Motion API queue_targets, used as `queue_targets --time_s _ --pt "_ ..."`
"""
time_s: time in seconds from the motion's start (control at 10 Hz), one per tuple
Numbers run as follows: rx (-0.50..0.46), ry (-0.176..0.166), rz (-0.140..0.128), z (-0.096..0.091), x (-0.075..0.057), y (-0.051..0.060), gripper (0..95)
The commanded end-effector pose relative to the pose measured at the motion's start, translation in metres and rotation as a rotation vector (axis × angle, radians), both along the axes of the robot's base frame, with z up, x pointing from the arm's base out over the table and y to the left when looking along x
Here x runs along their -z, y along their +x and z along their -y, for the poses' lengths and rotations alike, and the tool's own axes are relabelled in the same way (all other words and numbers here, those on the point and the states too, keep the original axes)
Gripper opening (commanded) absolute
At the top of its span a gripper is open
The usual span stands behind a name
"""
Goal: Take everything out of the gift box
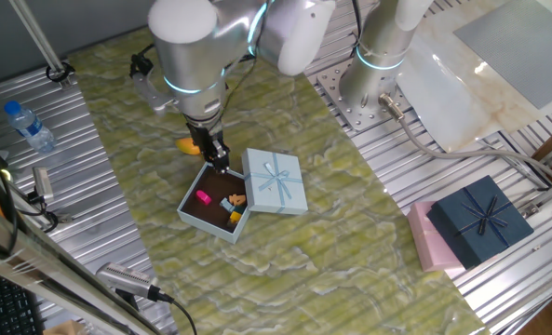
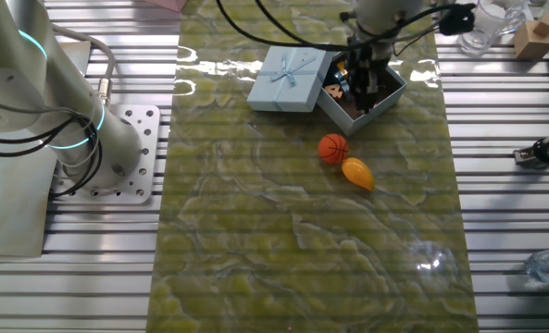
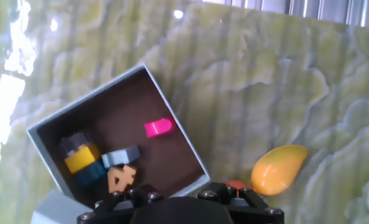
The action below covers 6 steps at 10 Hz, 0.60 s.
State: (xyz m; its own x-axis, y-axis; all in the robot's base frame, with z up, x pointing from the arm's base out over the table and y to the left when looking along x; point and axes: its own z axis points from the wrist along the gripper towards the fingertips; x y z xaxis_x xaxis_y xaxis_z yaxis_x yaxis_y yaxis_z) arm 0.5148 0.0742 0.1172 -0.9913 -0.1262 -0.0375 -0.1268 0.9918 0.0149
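Note:
The pale-blue gift box [image 1: 218, 229] stands open on the green mat, its bow lid [image 1: 276, 180] lying beside it. Its dark inside holds a magenta piece [image 3: 158, 127], a yellow block [image 3: 81, 158], a pale blue piece [image 3: 122, 155] and a tan piece [image 3: 122, 177]. An orange basketball [image 2: 332, 148] and a yellow-orange mango [image 2: 358, 173] lie on the mat outside the box. My gripper [image 1: 222, 164] hangs over the box's edge on the mango side. Its fingers show at the bottom of the hand view, and their gap is unclear in both fixed views.
A dark navy box with a bow [image 1: 476, 220] and a pink box [image 1: 423, 240] sit off the mat at the right. A water bottle [image 1: 29, 126] stands on the slatted metal at the left. The arm's base [image 2: 80, 139] stands beside the mat.

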Motion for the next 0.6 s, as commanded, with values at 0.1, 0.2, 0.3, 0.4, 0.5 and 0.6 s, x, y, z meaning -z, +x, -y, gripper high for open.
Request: queue_targets --time_s 0.1,0.2,0.3,0.4,0.5,0.6 --pt "0.026 0.027 -0.004 -0.011 -0.002 0.005 57.0" --pt "0.051 0.043 -0.007 -0.021 0.001 0.010 57.0" --pt "0.071 0.047 -0.008 -0.029 0.005 0.012 57.0" --pt "0.095 0.043 -0.006 -0.037 0.010 0.015 38.0" --pt "0.110 0.038 -0.005 -0.042 0.014 0.016 38.0" --pt "0.118 0.040 -0.004 -0.046 0.017 0.017 38.0"
